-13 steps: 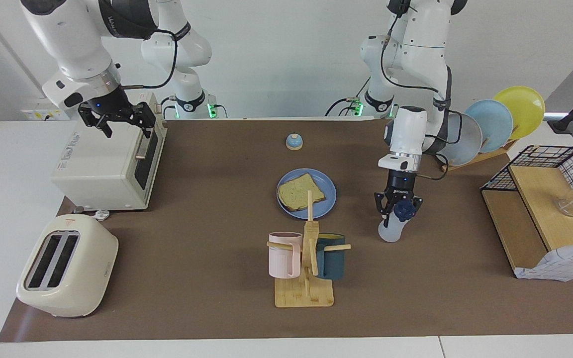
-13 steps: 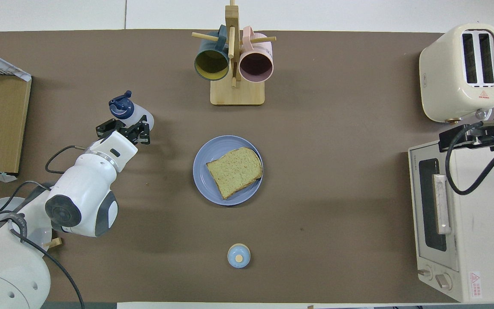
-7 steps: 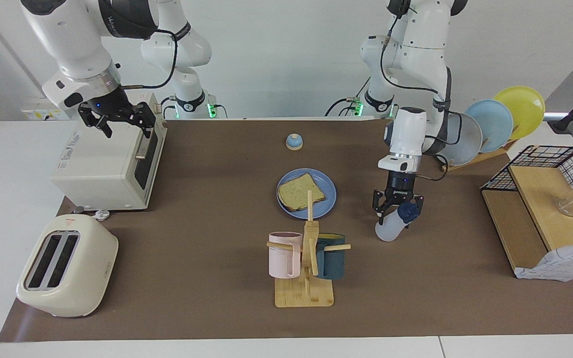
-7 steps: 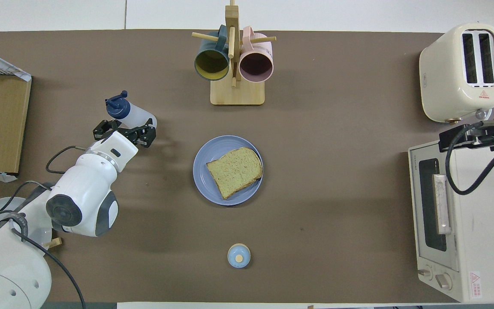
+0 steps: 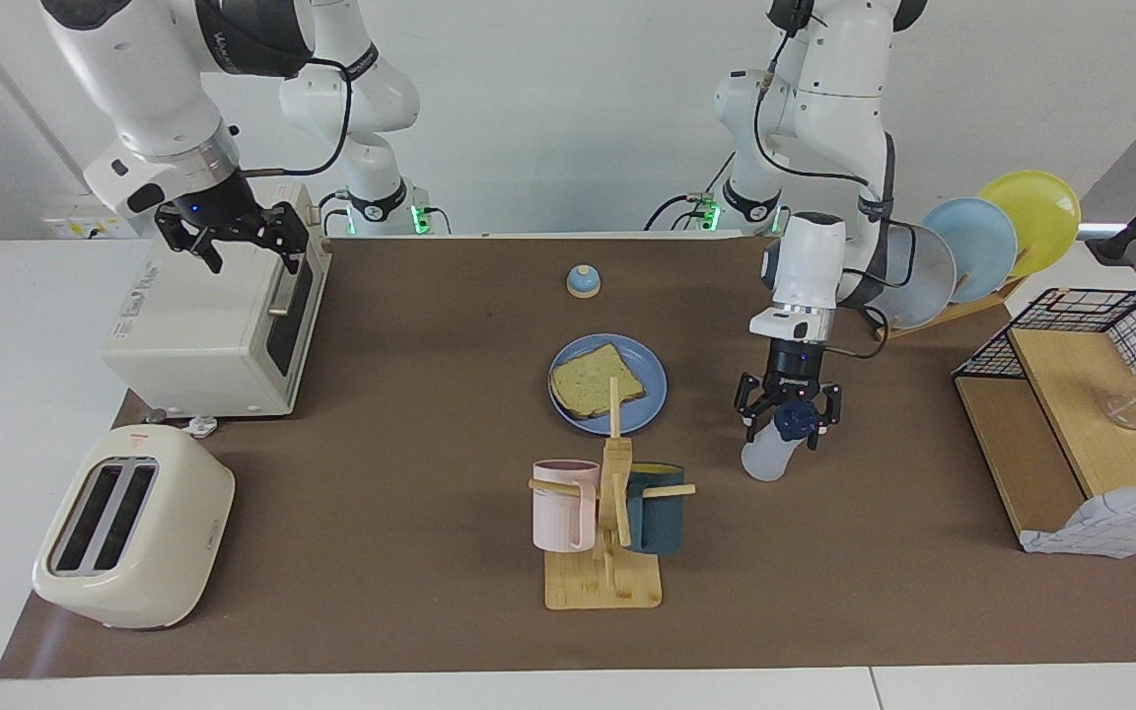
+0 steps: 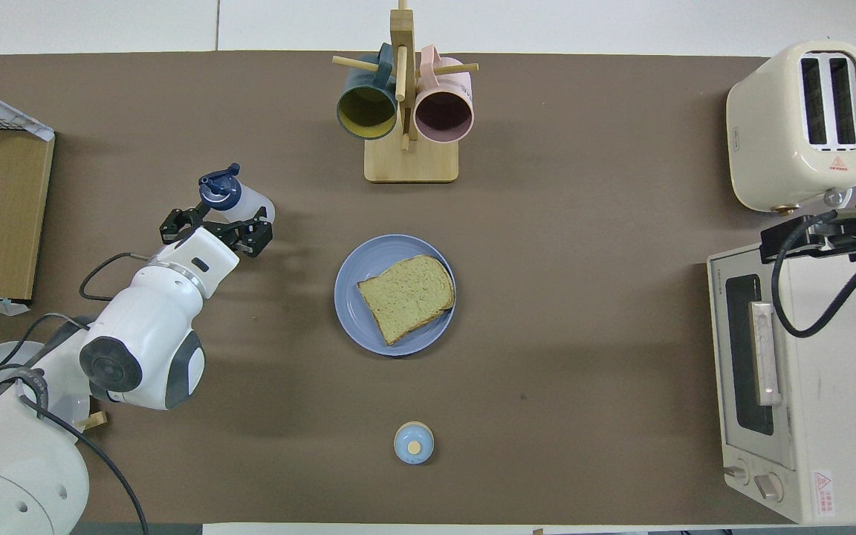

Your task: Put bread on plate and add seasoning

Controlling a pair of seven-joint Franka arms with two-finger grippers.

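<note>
The bread (image 5: 596,383) (image 6: 406,297) lies flat on the blue plate (image 5: 652,385) (image 6: 350,312) in the middle of the mat. The seasoning (image 5: 767,456) (image 6: 246,202), a whitish bottle with a navy cap, stands on the mat beside the plate toward the left arm's end. My left gripper (image 5: 790,414) (image 6: 216,227) is open around it from the side, its fingers spread to either side of the cap and not gripping. Above the toaster oven's top, my right gripper (image 5: 233,237) waits, open and holding nothing.
A wooden mug tree (image 5: 607,513) with a pink and a dark mug stands farther from the robots than the plate. A small bell (image 5: 583,282) sits nearer to them. Toaster oven (image 5: 203,325) and toaster (image 5: 129,528) fill the right arm's end; upright plates (image 5: 982,247) and a wire-and-wood shelf (image 5: 1071,414) the left arm's end.
My left gripper has opened and let go of the seasoning bottle. The bottle rocked, then settled upright on the mat. The right arm has not moved.
</note>
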